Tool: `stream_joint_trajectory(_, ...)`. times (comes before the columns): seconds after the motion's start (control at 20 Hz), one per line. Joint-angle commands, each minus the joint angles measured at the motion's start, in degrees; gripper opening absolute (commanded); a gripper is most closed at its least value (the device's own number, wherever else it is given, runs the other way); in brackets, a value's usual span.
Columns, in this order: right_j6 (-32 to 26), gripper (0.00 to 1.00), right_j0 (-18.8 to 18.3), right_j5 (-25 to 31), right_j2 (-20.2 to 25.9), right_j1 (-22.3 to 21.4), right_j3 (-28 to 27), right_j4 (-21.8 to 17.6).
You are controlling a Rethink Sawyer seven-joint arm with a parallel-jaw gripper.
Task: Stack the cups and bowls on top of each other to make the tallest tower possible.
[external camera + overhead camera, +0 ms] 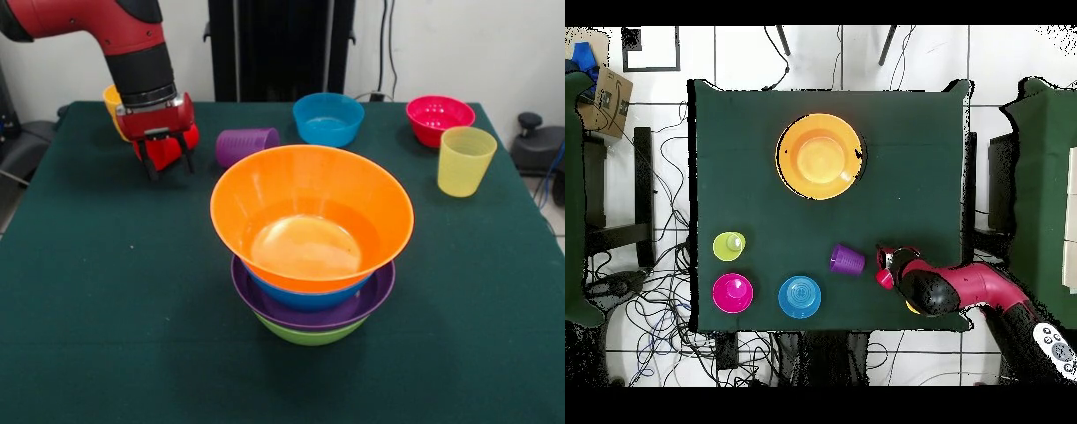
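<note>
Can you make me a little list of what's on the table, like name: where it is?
tower: green, purple, blue, orange bowls stacked, middle of table
purple cup: lying on its side
pale yellow cup: upright
small blue bowl: upright, alone
red-pink bowl: upright, alone
gripper: just in front of the red cup
orange-yellow cup: mostly hidden behind the arm

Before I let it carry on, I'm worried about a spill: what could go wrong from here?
1. The claw sits just in front of the red cup, with the orange-yellow cup right behind; lifting could knock that one.
2. The purple cup lies on its side nearby and could roll if brushed.
3. The tower is topped by the wide orange bowl, so a hard drop might shift it.
</note>
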Motion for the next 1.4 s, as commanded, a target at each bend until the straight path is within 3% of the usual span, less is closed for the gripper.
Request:
stream_joint_trajectory(0.05, -17.3, 1.0, -0.3, 7.4, 0.1, -1.6, 0.4, 2.4)
stream_joint_trajectory(0.15, -17.5, 1.0, -2.0, 8.9, 0.9, -6.2, 5.4, 5.0)
stream_joint_trajectory(0.25, -18.8, 1.0, -3.0, 10.3, 1.7, -8.1, 7.9, 6.8)
stream_joint_trajectory(0.6, -20.6, 1.0, -2.7, 11.3, 0.3, -3.0, 7.0, 5.1)
stream_joint_trajectory(0.9, -19.5, 1.0, -4.6, 10.9, -1.3, -3.8, 9.4, 2.6)
stream_joint_trajectory(1.2, -17.2, 1.0, -3.5, 8.5, -3.2, -1.0, 8.5, -0.6)
stream_joint_trajectory(1.4, -16.4, 1.0, -2.6, 8.7, -3.5, -0.1, 8.2, -0.6)
